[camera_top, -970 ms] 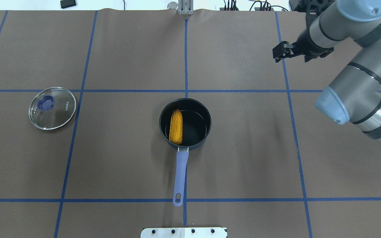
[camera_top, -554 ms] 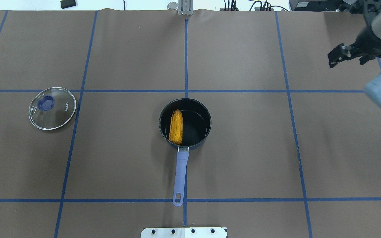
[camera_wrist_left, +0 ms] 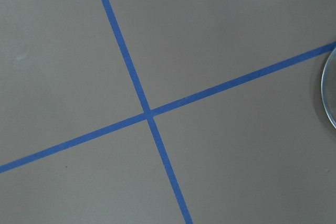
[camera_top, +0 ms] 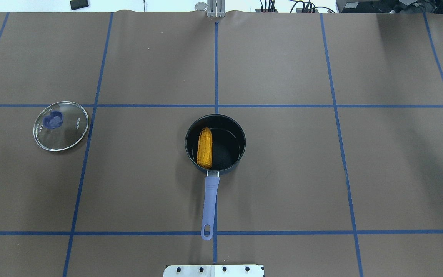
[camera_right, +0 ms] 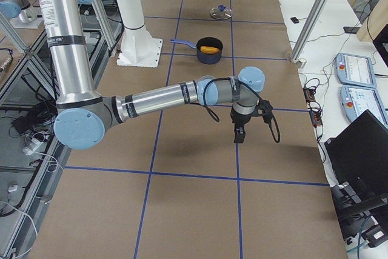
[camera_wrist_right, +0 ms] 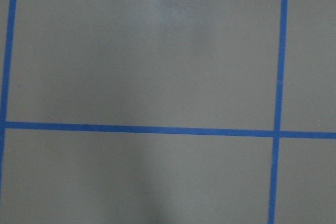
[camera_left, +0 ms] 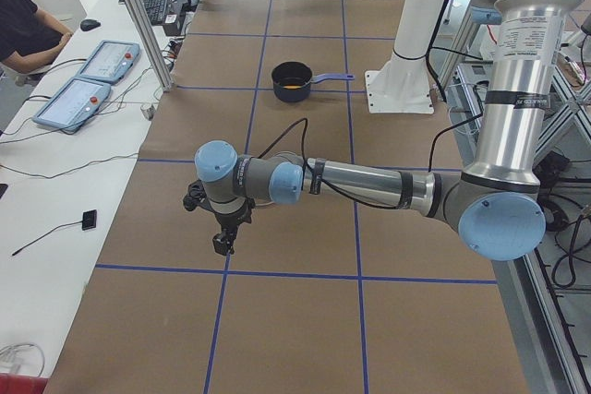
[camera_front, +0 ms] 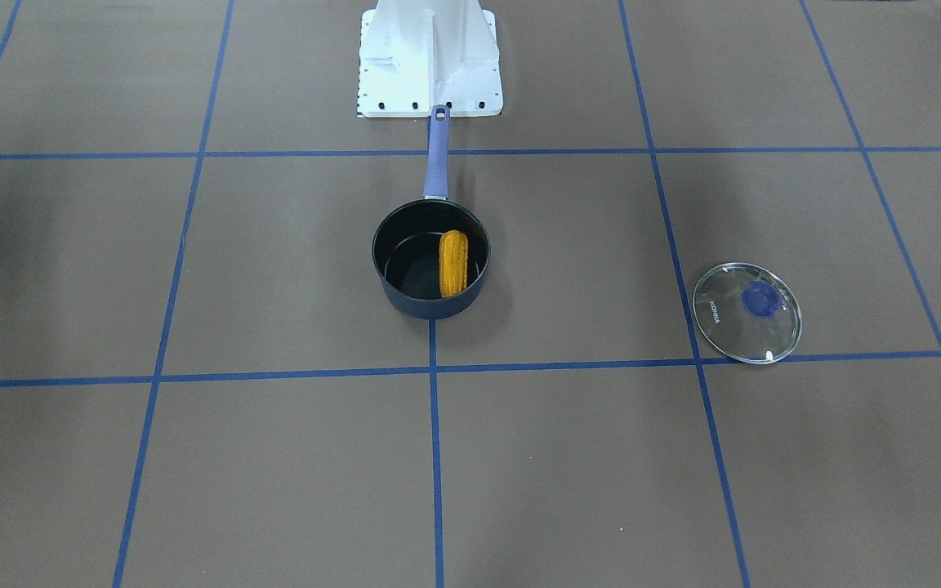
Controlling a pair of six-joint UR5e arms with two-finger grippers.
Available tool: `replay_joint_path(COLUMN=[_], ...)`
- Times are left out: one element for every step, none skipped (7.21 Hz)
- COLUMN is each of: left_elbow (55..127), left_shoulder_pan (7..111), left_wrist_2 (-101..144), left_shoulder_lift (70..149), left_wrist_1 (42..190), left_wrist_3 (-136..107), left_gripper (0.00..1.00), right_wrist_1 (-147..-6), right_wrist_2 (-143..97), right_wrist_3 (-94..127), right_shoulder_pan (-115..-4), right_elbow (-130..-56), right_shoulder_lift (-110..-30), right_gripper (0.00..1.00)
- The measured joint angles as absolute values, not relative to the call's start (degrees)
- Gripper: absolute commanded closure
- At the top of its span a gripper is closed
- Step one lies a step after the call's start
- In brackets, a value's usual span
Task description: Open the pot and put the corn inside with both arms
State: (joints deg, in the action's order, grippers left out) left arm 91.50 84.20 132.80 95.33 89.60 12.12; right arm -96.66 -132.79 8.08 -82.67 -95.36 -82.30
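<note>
The dark navy pot (camera_top: 240, 134) stands open at the table's middle, its purple-blue handle (camera_top: 210, 204) pointing at the robot base. The corn (camera_top: 204, 148) lies inside it on the left, also seen in the front view (camera_front: 453, 263). The glass lid (camera_top: 60, 125) lies flat on the mat far to the left; its rim shows in the left wrist view (camera_wrist_left: 329, 93). My left gripper (camera_left: 222, 244) hangs over the mat beyond the lid, far from the pot. My right gripper (camera_right: 239, 136) hangs over the mat at the opposite end. I cannot tell whether either is open or shut.
The brown mat carries a blue tape grid. The white robot base (camera_front: 428, 61) stands behind the pot's handle. Desks with teach pendants (camera_left: 92, 62) (camera_right: 354, 68), aluminium posts (camera_right: 315, 16) and a seated person (camera_left: 28, 34) line the table's far side.
The right arm has drawn back to the right and left the overhead view. The pot, the corn and the lid have not moved.
</note>
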Motion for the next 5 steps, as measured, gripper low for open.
replay_joint_path(left_elbow=[91.47,91.46,91.49,91.54,91.59], left_shoulder_pan=[84.2,84.2,84.2,84.2,84.2], left_wrist_2=[132.8,132.8,132.8,132.82,132.84], left_shoulder_lift=[95.26,95.02,94.59,94.35,94.24], left_wrist_1=[89.63,89.64,89.67,89.69,89.67], left_wrist_3=[12.11,12.07,12.01,11.93,11.87], left_gripper=[0.0,0.0,0.0,0.0,0.0], right_wrist_1=[-96.54,-95.89,-94.14,-92.39,-91.56], right_wrist_2=[-133.49,-133.71,-133.8,-133.84,-133.85], right_wrist_3=[5.35,4.45,4.34,4.46,4.53], right_shoulder_pan=[-84.71,-85.58,-85.89,-85.99,-86.02], right_elbow=[-94.31,-94.11,-94.0,-93.95,-93.98], right_shoulder_lift=[-84.05,-85.81,-87.32,-88.34,-88.81], right_gripper=[0.0,0.0,0.0,0.0,0.0])
